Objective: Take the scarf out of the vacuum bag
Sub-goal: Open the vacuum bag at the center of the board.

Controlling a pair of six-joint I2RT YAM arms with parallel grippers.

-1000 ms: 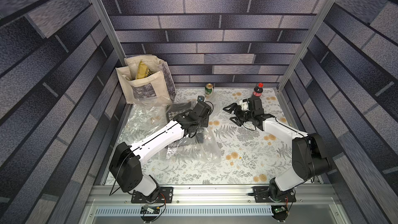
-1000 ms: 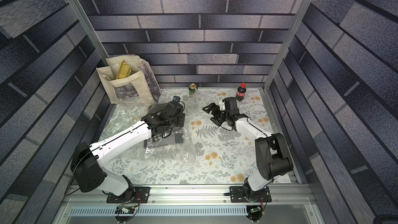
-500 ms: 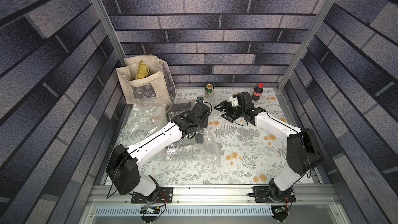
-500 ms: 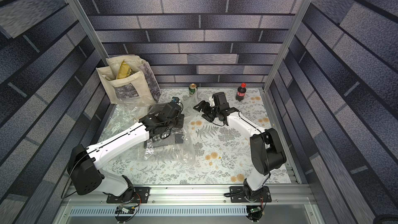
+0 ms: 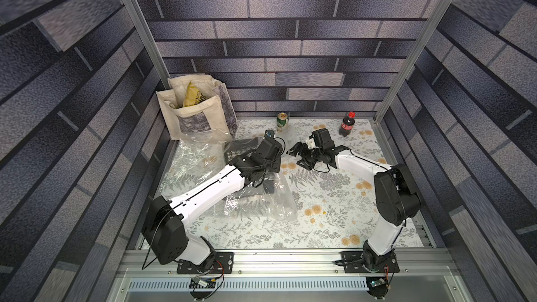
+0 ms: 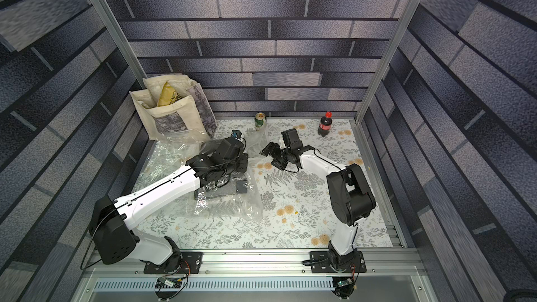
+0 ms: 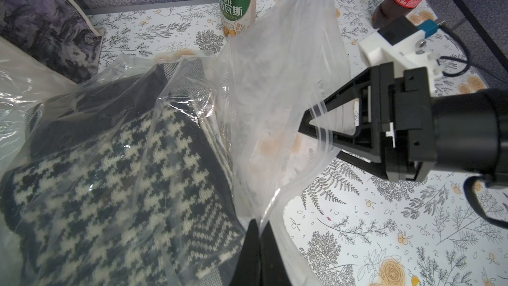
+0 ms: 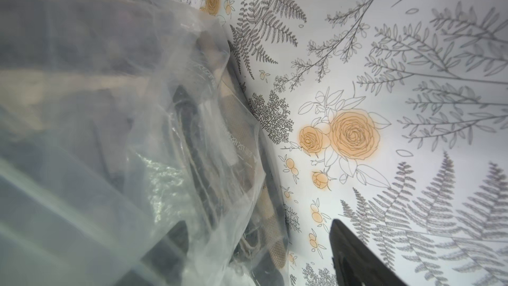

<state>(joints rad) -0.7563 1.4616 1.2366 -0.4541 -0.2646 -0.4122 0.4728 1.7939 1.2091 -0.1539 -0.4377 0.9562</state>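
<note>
The vacuum bag (image 5: 280,207) lies left of centre on the bench (image 5: 334,199), mouth parted toward frame right. The scarf (image 7: 110,160) sits wholly inside, folded; in both top views its long axis seems upper left to lower right. Extraction remains. Left tool (image 7: 259,226) pinches the bag's lip; right tool (image 5: 294,156) gapes astride it, gripping nothing.

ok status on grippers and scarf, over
Left gripper shut on the bag edge. Right gripper open at the bag's zip edge. Scarf inside the bag. Can close behind.
</note>
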